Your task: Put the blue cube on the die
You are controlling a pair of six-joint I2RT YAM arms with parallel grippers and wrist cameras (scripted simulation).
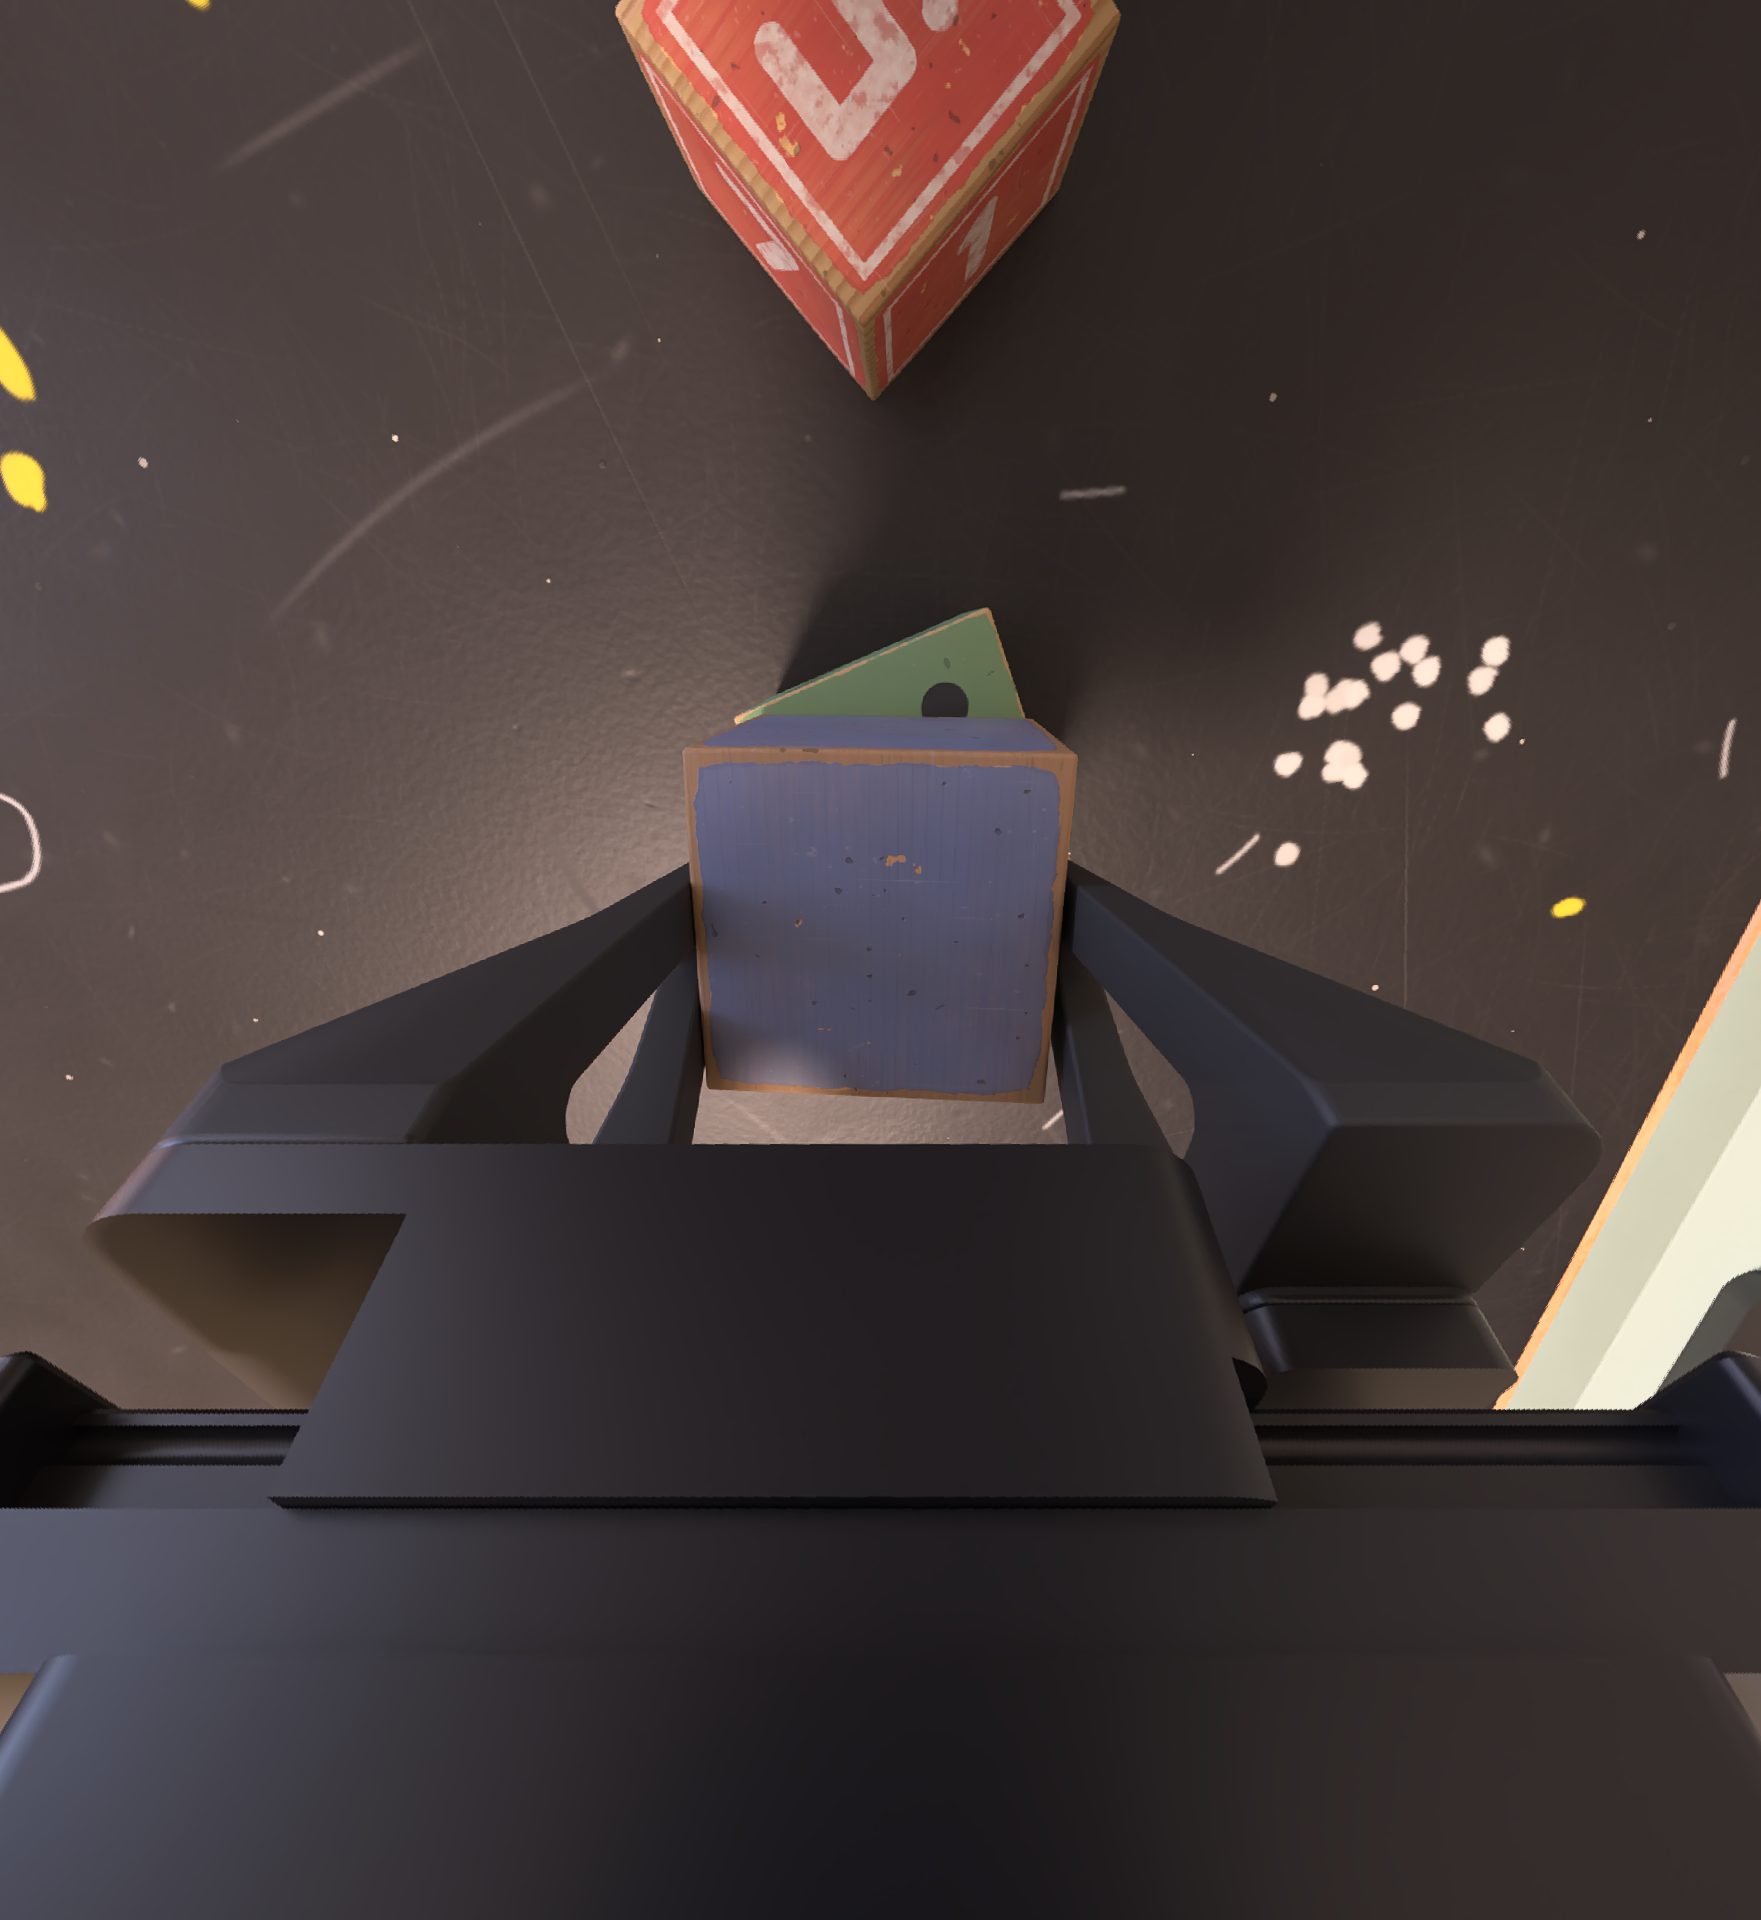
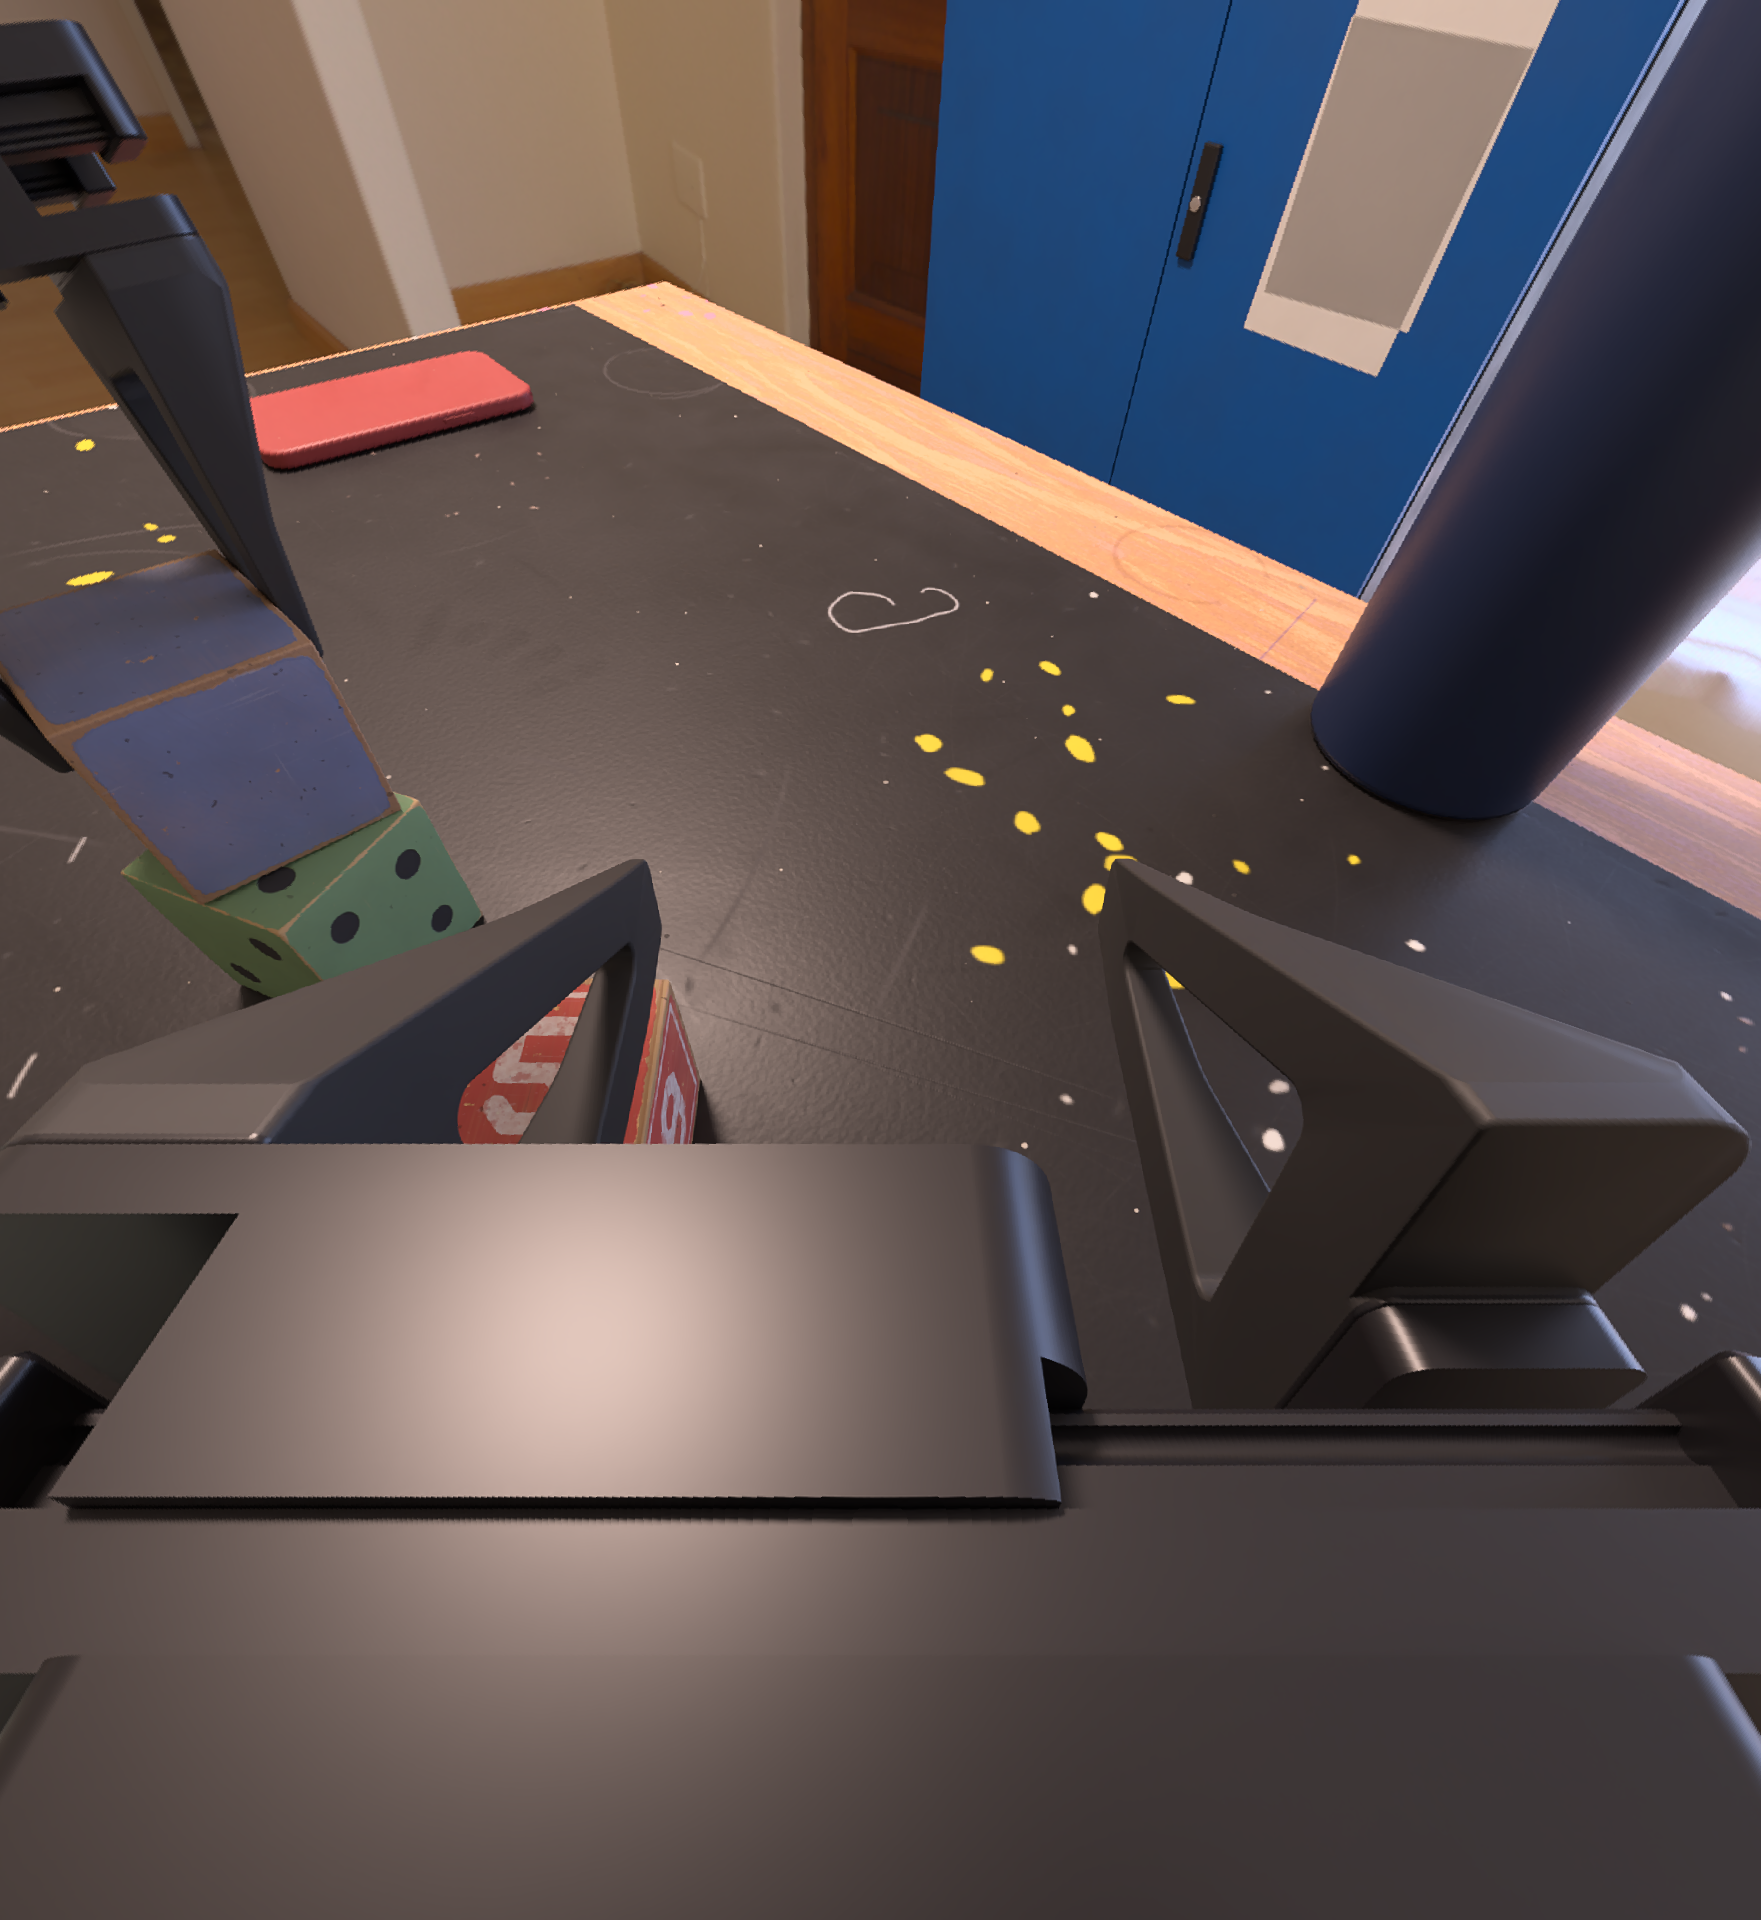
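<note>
Cube (image 1: 876, 914) sits clamped between the two fingers of the left gripper (image 1: 881, 935), one finger pressed against each side face; the jaws are closed to the cube's width. The cube is blue, with worn wooden edges. In the left wrist view a green corner of the die (image 1: 917, 675), bearing one black pip, shows just past the cube at 12 o'clock. In the right wrist view the cube (image 2: 201, 727) rests on top of the die (image 2: 356, 914), its lower face against the die's upper face, set askew so that part of the die's top shows. The left gripper (image 2: 128, 665) comes down on the cube from 11 o'clock in that view, fingers touching it on both sides.

The right gripper (image 2: 881, 883) holds nothing; its fingers stand wide apart above the table (image 2: 751, 675). A red block (image 2: 668, 1091) with white markings lies just behind its left finger, at 5 o'clock from the die and near it. In the left wrist view the same block (image 1: 876, 177) lies at 12 o'clock, well beyond the die.

A flat red case (image 2: 388, 405) lies near the far edge of the table at 11 o'clock. A dark cylinder (image 2: 1582, 468) stands at 2 o'clock. The table is dark, flecked with yellow and white paint.
</note>
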